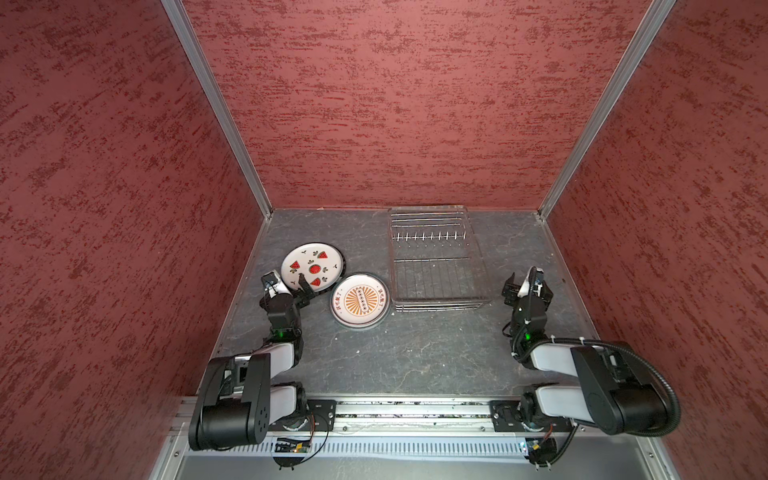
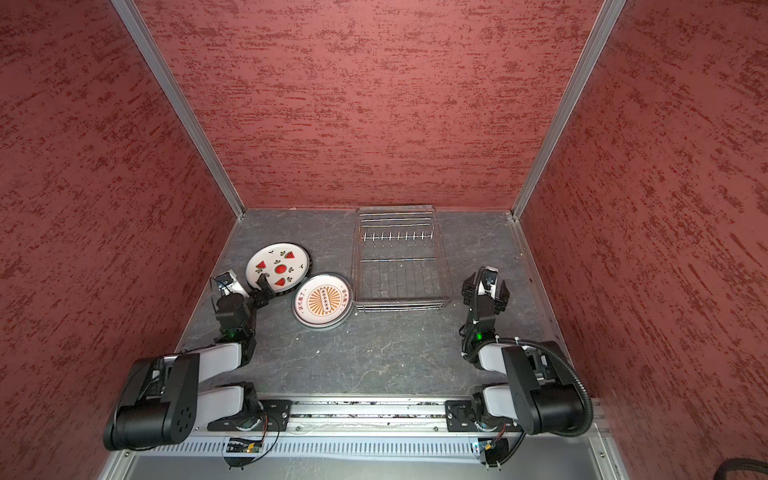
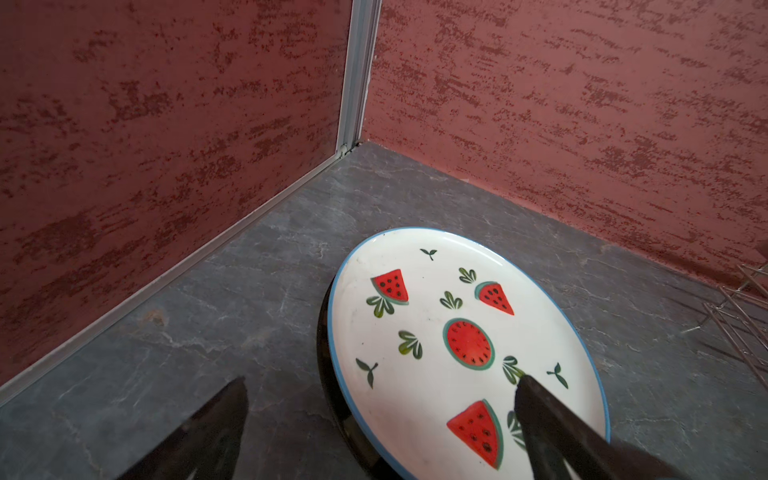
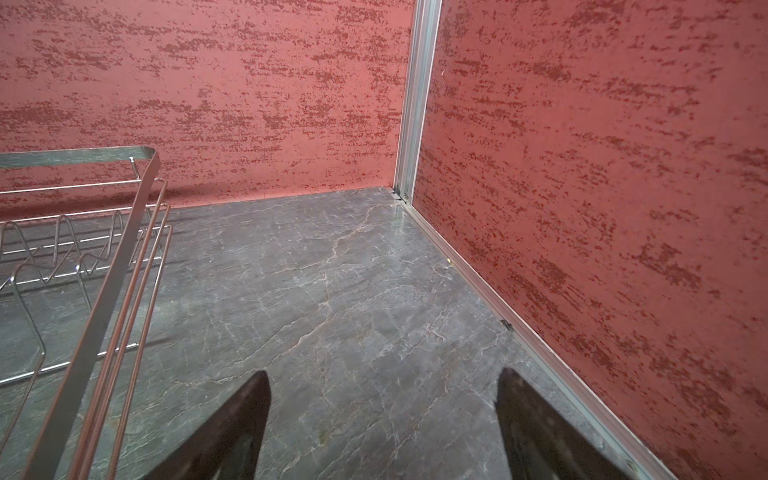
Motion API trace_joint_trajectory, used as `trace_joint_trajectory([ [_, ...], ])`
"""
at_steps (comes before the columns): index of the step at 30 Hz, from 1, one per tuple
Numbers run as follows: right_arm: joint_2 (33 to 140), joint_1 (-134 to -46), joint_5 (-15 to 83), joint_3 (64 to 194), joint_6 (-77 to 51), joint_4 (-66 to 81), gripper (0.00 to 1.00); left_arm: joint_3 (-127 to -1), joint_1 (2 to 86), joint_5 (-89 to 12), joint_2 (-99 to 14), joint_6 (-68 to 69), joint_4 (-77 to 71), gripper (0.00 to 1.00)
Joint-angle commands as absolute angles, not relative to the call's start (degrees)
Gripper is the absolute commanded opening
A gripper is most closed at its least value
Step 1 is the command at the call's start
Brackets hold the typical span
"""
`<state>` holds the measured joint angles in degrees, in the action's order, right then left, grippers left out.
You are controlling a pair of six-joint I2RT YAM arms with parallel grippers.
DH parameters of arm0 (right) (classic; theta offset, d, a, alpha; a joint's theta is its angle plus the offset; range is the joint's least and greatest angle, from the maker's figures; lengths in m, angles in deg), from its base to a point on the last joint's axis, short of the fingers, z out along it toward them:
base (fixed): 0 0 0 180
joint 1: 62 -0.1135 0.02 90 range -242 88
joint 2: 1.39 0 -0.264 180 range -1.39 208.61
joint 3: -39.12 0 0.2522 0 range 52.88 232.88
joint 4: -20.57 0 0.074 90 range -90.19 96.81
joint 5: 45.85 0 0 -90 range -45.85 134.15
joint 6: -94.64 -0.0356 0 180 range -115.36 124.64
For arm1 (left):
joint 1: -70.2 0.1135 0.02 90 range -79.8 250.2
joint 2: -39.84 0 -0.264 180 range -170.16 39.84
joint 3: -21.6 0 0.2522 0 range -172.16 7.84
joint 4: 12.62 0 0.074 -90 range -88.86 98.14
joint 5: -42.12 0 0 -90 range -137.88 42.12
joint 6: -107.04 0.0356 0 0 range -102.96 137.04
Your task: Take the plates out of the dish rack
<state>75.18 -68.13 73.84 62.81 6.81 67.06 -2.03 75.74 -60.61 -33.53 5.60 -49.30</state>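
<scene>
In both top views the rectangular silver wire dish rack stands far and right of centre on the grey marbled tabletop. Left of it, on the tabletop, lie a round white plate printed with red watermelons and, nearer and just beside the rack's near left corner, a round white plate with an orange sunburst. The left gripper hangs at the watermelon plate's near edge, jaws wide, gripping nothing. The right gripper hovers right of the rack, jaws wide and holding nothing.

In the left wrist view, its black fingers stand far apart, one above the watermelon plate, the other over tabletop. A dark rim shows under the plate.

In the right wrist view, its wide-spread fingers are over tabletop, with the rack's side just beside them.
</scene>
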Motion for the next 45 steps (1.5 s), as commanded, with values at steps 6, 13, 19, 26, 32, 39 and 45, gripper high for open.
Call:
trace_joint_trajectory([
  [6,81.39,-64.26,65.2,63.34,3.51,80.0,0.85,-5.18,74.42,-54.27,-42.18,11.24,-60.78,0.99],
  [13,84.03,-63.42,61.01,66.98,3.55,74.78,0.88,-9.69,73.14,-55.56,-42.58,12.3,-52.89,0.99],
  [19,86.57,-61.8,56.75,68.37,2.52,73.22,0.9,-11.38,72.79,-52.56,-45.12,13.65,-51.3,0.99],
  [26,87.27,-61.12,58.2,68.4,1.66,74.39,0.95,-12.14,71.45,-54.82,-48.65,15.26,-54.78,0.99],
  [32,87.29,-61.1,58.47,68.26,1.75,74.7,0.99,-12.74,70.64,-55.67,-48.01,15.44,-52.33,1.0],
  [39,87.23,-61.12,58.47,68.3,1.76,74.7,0.99,-12.95,70.2,-56.14,-47.99,15.81,-51.71,1.0],
  [45,87.29,-61.04,57.96,68.77,1.51,73.61,0.99,-13.02,70.2,-56.22,-48.06,15.81,-52.04,1.0],
])
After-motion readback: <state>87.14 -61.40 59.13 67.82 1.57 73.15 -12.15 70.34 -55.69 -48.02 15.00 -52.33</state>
